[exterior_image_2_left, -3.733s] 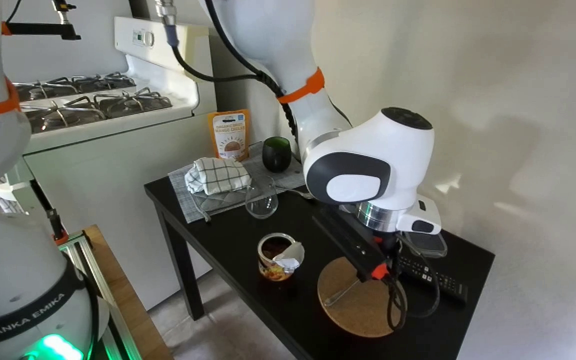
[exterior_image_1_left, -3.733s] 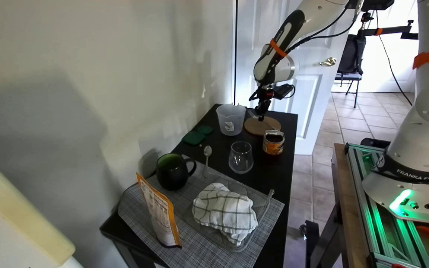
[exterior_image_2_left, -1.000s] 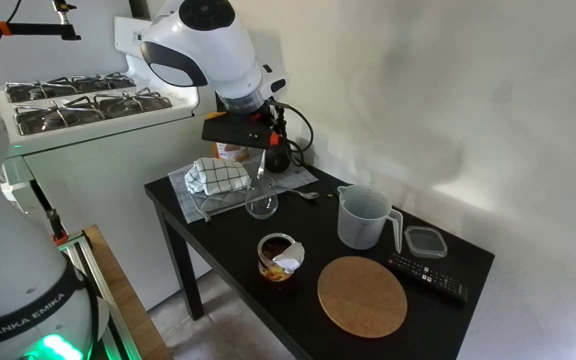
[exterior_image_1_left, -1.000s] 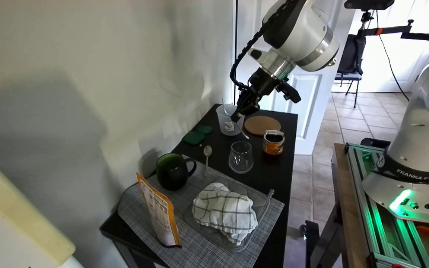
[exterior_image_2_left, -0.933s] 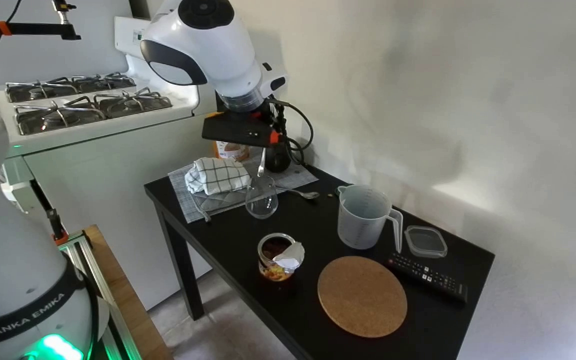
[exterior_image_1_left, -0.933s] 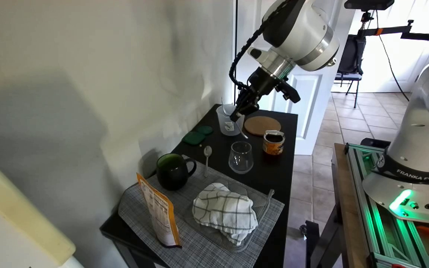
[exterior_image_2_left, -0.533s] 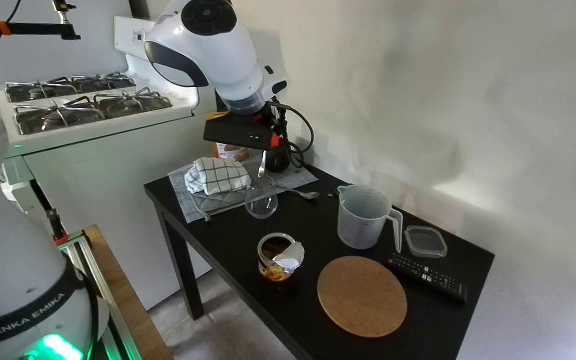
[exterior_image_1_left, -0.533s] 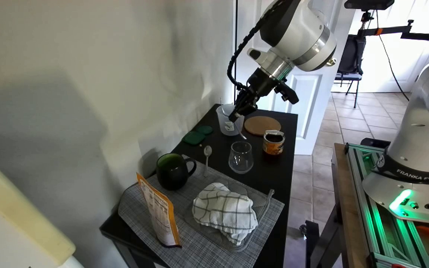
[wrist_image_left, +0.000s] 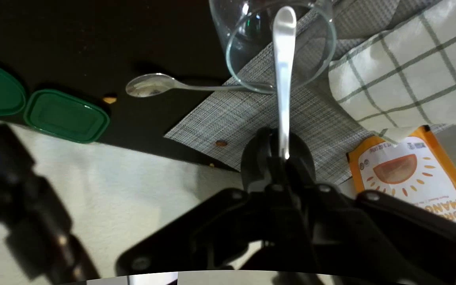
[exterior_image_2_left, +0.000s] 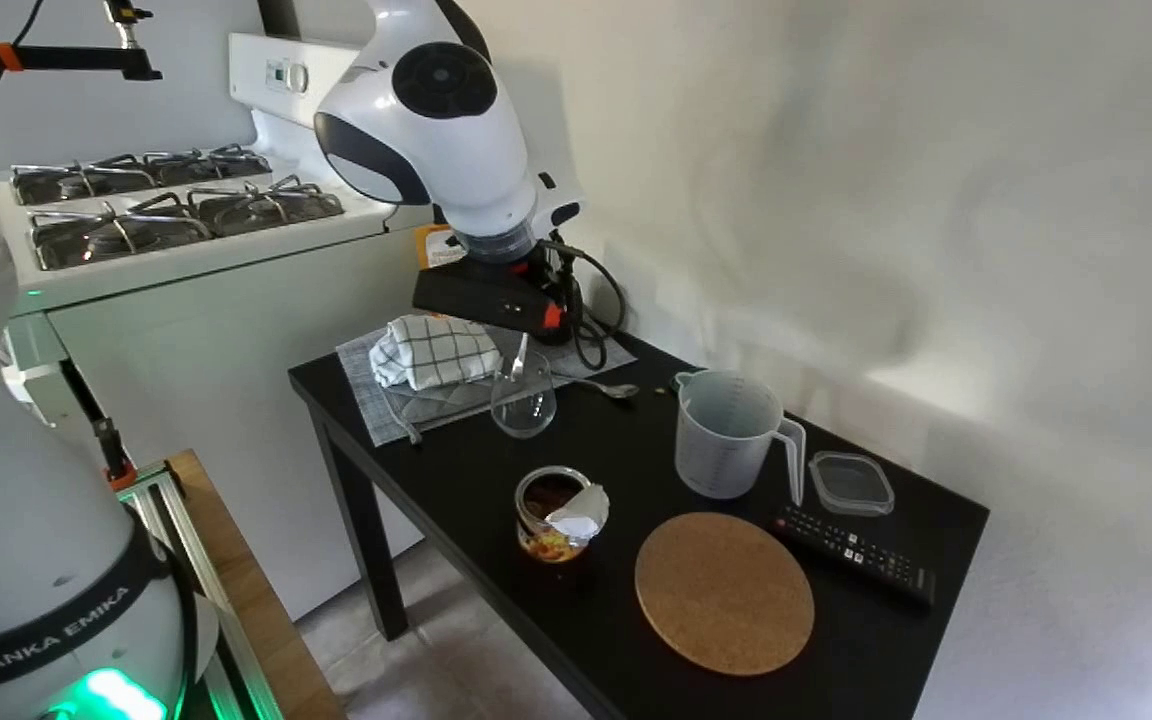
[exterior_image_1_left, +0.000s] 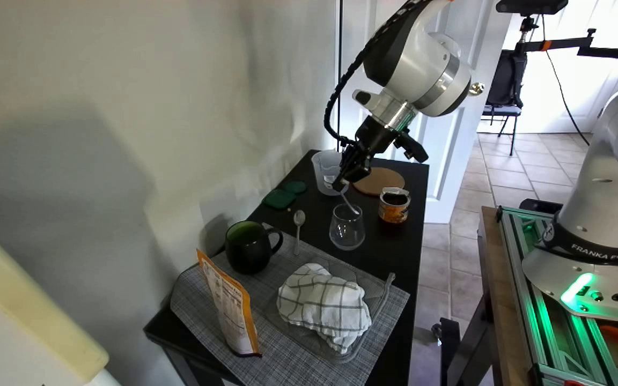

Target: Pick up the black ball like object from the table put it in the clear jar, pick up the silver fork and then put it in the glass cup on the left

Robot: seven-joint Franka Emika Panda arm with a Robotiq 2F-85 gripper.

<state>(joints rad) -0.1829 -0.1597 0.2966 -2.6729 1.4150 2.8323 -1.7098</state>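
From the wrist view we see the pincer [wrist_image_left: 284, 161] pinching the fork [wrist_image_left: 284, 51], whose plain rounded end reaches out over the mouth of the glass [wrist_image_left: 253, 49]. No tines show there, so we take it the handle is meant to go in ahead, held out long to keep the pincer's bulk off the rim. The spoon [wrist_image_left: 149, 85] lies with its bowl on the worktop [wrist_image_left: 93, 35] and its handle on the mat [wrist_image_left: 212, 122]. How deep the fork reaches we can't judge. In an exterior view we get its slant: it runs down from the pincer to the glass, which stands upright with the towel [exterior_image_1_left: 324, 305] nearer and the can [exterior_image_1_left: 394, 207] farther off to the right; whether the end dips below the rim is too fine to read. In an exterior view the remote [exterior_image_2_left: 851, 552] lies right of the cork disc [exterior_image_2_left: 724, 595], with the clear lid [exterior_image_2_left: 851, 485] on the remote's far side, all absent from the wrist view. The jug [exterior_image_2_left: 726, 445], in both exterior views, is probably the task's clear jar; we find no black ball anywhere, so we can't say whether that half is done.
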